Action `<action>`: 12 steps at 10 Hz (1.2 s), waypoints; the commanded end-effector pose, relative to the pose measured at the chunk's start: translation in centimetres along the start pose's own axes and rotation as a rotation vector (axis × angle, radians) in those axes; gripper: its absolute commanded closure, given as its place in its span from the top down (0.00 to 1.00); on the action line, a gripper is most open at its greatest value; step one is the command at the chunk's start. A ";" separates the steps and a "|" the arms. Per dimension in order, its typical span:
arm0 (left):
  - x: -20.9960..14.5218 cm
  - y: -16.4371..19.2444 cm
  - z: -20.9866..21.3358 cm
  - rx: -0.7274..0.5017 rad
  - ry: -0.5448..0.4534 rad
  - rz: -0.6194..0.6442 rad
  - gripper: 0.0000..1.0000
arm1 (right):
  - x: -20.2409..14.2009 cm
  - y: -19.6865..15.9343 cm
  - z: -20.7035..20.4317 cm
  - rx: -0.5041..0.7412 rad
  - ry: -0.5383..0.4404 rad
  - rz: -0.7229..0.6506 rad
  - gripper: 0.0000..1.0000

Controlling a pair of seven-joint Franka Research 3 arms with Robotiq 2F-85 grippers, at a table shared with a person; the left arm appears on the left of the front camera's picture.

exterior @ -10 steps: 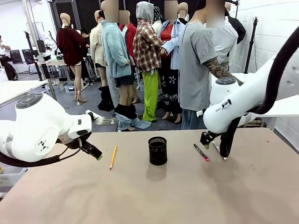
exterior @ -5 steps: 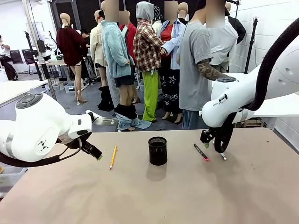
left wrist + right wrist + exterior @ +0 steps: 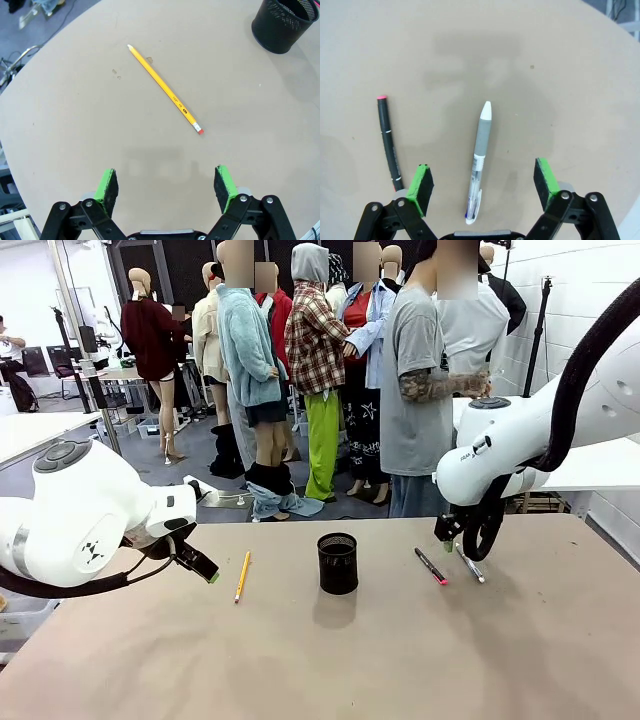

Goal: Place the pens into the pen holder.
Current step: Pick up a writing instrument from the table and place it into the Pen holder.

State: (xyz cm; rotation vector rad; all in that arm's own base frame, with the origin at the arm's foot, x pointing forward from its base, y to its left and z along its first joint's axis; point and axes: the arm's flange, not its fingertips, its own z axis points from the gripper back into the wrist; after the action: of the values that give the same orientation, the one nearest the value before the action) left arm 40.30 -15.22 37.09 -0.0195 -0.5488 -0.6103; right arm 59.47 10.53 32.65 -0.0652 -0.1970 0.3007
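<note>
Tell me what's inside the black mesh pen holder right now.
Nothing sticks up out of the pen holder; its wall hides the bottom. The pencil, marker and grey pen lie on the table.

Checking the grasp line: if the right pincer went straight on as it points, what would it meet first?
Probably the grey pen lying on the table, centred ahead of the open right pincer; depth is hard to judge.

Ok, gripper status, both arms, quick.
Left gripper: open, empty, short of the yellow pencil.
Right gripper: open, empty, over the grey pen.
</note>
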 end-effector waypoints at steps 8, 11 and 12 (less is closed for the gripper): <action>0.0 0.1 0.1 0.000 -0.001 0.003 1.00 | 1.9 -0.6 -2.9 0.024 0.183 0.005 1.00; 0.0 0.1 0.1 0.000 -0.001 0.003 1.00 | 1.8 -0.9 -3.0 0.042 0.175 0.011 0.64; 0.0 0.1 0.1 0.000 -0.001 0.003 1.00 | 1.7 -1.0 -3.0 0.056 0.178 0.017 0.45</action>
State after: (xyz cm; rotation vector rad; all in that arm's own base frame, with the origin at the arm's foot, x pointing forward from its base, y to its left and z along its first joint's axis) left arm 40.30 -15.23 37.09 -0.0195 -0.5488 -0.6103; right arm 61.48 10.41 30.03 -0.0683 -0.0270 0.3002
